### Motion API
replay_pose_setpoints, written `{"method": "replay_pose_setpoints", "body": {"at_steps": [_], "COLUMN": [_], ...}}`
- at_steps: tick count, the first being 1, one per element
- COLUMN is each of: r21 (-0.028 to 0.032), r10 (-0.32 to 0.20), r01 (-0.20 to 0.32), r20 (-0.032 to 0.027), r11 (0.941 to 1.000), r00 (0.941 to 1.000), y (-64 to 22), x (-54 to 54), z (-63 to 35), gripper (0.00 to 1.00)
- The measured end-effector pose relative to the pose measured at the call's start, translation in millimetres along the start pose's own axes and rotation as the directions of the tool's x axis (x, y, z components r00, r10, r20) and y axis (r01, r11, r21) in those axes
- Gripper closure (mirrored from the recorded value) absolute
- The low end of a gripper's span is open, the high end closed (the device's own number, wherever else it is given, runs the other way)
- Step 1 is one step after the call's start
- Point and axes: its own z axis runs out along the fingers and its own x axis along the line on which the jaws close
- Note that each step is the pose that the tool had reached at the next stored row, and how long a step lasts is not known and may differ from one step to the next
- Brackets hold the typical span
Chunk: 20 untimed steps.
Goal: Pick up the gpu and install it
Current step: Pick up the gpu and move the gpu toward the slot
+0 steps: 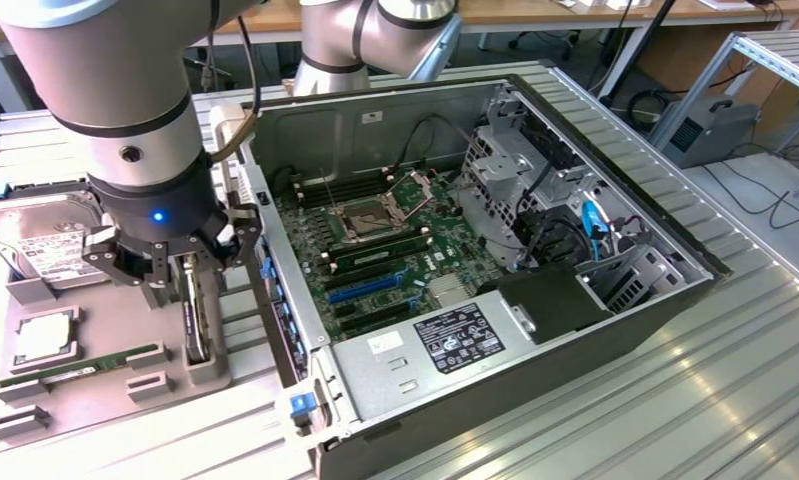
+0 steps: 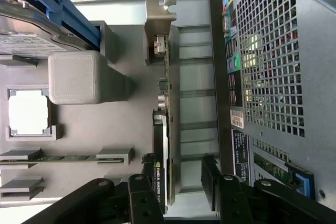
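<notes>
- On the exterior view's left, a grey moulded tray [image 1: 92,415] lies on the ribbed metal table [image 1: 719,400]
- A silver hard drive [image 1: 46,245] with a white label sits at the tray's far end, with a square processor [image 1: 46,340] in a pocket nearer the camera
- A narrow green memory stick [image 1: 86,365] stands in its slot just below the processor
- The arm [image 1: 106,90] comes down over the tray's right side, a blue light glowing on its wrist
- The gripper [image 1: 183,285] hangs with its jaws spread wide, holding nothing
- The gpu [image 1: 196,335] stands on edge in a slot along the tray's right edge, directly under the gripper
- In the wrist view the black fingers [image 2: 210,182] flank the gpu [image 2: 161,150], with a clear gap on the side towards the computer
- Its silver bracket [image 2: 160,22] is at the end away from the gripper [image 2: 178,195]
- Right of the tray, the open computer case [image 1: 639,310] shows the motherboard [image 1: 372,280], a bare processor socket [image 1: 370,215] and the power supply [image 1: 446,345]
</notes>
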Motion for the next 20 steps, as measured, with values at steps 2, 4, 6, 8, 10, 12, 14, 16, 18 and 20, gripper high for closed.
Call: {"method": "replay_pose_setpoints", "body": {"at_steps": [2, 4, 6, 8, 10, 12, 14, 16, 18, 20], "r21": [0.0002, 0.0000, 0.0000, 0.0001, 0.0001, 0.0002, 0.0003, 0.0002, 0.0002, 0.0002], "r10": [0.000, 0.000, 0.000, 0.000, 0.000, 0.000, 0.000, 0.000, 0.000, 0.000], "r01": [0.000, 0.000, 0.000, 0.000, 0.000, 0.000, 0.000, 0.000, 0.000, 0.000], "r20": [-0.0001, 0.0001, 0.0002, 0.0000, -0.0001, 0.0000, 0.0001, 0.0000, 0.0001, 0.0001], "r11": [1.0000, 1.0000, 1.0000, 1.0000, 1.0000, 1.0000, 1.0000, 1.0000, 1.0000, 1.0000], "r00": [1.0000, 1.0000, 1.0000, 1.0000, 1.0000, 1.0000, 1.0000, 1.0000, 1.0000, 1.0000], "y": [1.0, 2.0, 3.3, 4.6, 5.2, 5.6, 6.1, 7.1, 9.3, 11.0], "x": [0.1, 0.2, 1.1, 2.5, 3.0, 3.8, 4.4, 5.3, 6.0, 6.7], "z": [0.6, 1.2, 1.6, 2.0, 2.9, 4.2, 5.5, 7.0, 8.3, 9.3], "gripper": [0.52, 0.52, 0.52, 0.52, 0.52, 0.52, 0.52, 0.52, 0.52, 0.52]}}
